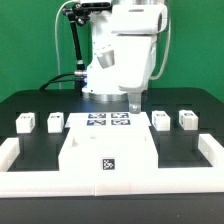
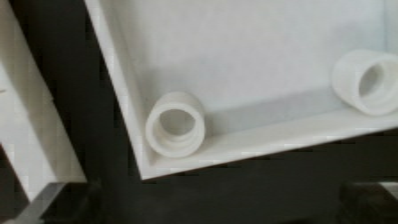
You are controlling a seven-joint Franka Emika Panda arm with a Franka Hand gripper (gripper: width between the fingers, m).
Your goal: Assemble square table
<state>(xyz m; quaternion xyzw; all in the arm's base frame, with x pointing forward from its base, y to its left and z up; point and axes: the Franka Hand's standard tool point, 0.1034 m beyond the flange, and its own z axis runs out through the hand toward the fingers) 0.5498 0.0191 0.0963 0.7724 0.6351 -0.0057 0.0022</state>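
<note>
The square table's white panel [image 1: 108,152] lies flat on the black table in front of the robot base. The wrist view shows a corner of its rimmed face [image 2: 249,70] with two round sockets [image 2: 175,125]. Two white tagged legs [image 1: 27,123] lie at the exterior view's left and two more [image 1: 187,120] at its right. My gripper [image 1: 135,100] hangs above the panel's right side, apart from it. In the wrist view the gripper [image 2: 210,205] is open with only dark table between its fingers, which barely show at the picture's edges.
The marker board [image 1: 108,121] lies just behind the panel. A long white rail [image 1: 110,186] runs along the table's near edge and turns up both sides. The robot base stands at the back centre. In the wrist view, a white strip [image 2: 22,110] lies beside the panel.
</note>
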